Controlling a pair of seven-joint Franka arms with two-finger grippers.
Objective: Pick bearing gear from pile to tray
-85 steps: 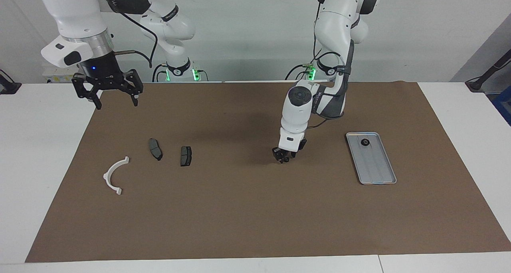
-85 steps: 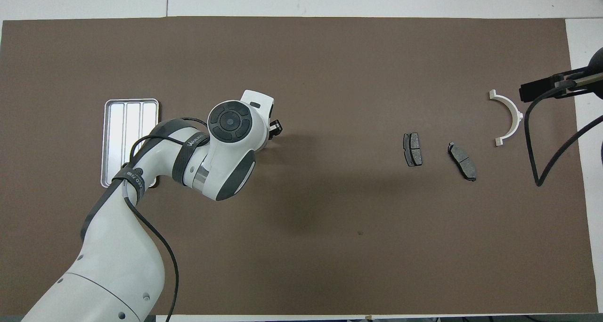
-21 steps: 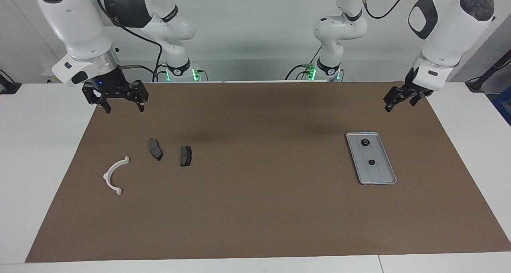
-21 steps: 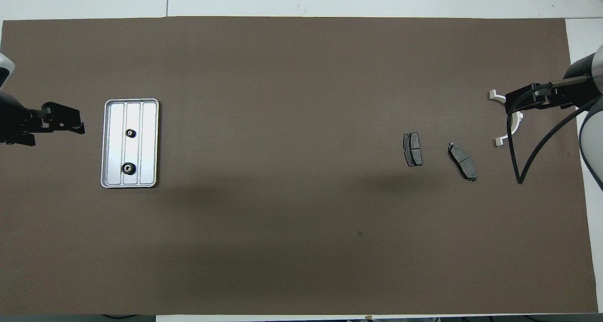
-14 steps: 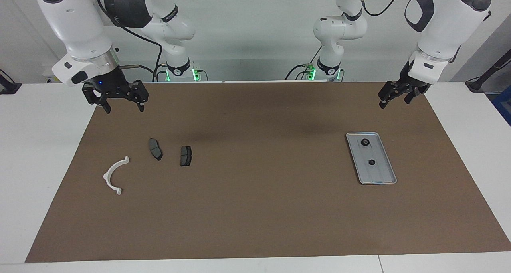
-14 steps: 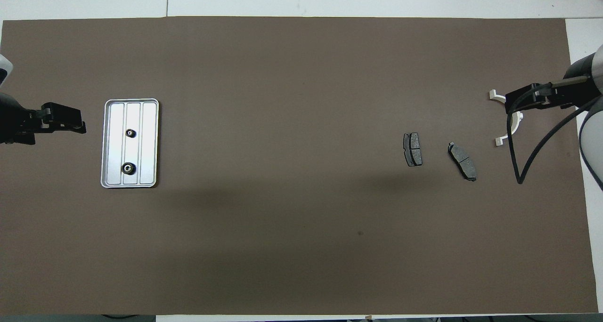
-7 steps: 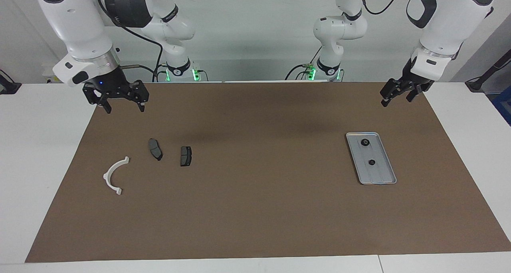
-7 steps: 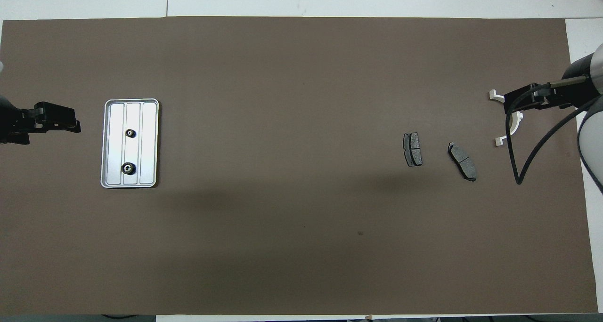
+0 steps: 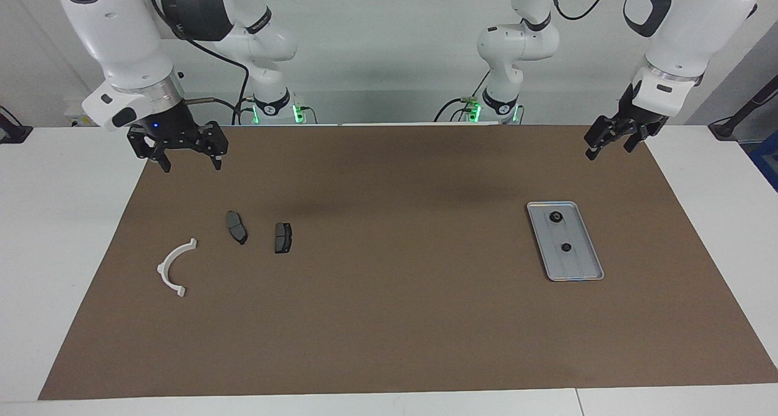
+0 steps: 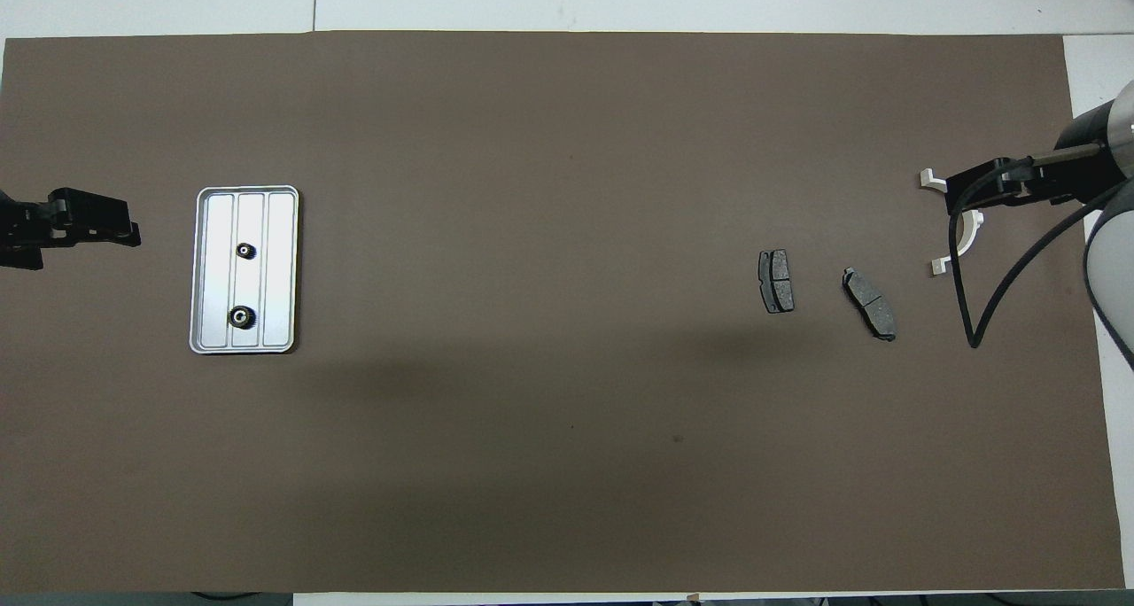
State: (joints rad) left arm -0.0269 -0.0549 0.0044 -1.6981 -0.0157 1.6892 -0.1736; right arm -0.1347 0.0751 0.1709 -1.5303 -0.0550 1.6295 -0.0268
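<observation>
Setting: white bench (image 9: 73, 233) covered by a wide brown paper mat (image 9: 389, 318), pale wall at the robots' end.
Tray: flat silver-grey rectangular metal tray (image 9: 580, 264) with raised rim and ribbed base, lying on the mat toward the left arm's end of the bench.
Task parts: two small black round bearing gears in the tray, one (image 9: 555, 217) nearer to the robots, the other (image 9: 566, 247) farther from them, apart from each other on the middle rib.
Pile: white half-ring plastic bracket (image 9: 172, 268) toward the right arm's end; two dark grey brake-pad-shaped plates (image 9: 236, 227) (image 9: 282, 237) beside it, toward the middle of the mat, all apart.
Left pincer (image 9: 609, 138): raised in the air over the mat's edge at its own end, well apart from the tray; fingers spread, holding nothing.
Right pincer (image 9: 189, 156): raised over the mat's edge at the right arm's end, above the pile's area but clear of it; fingers spread wide, holding nothing.
</observation>
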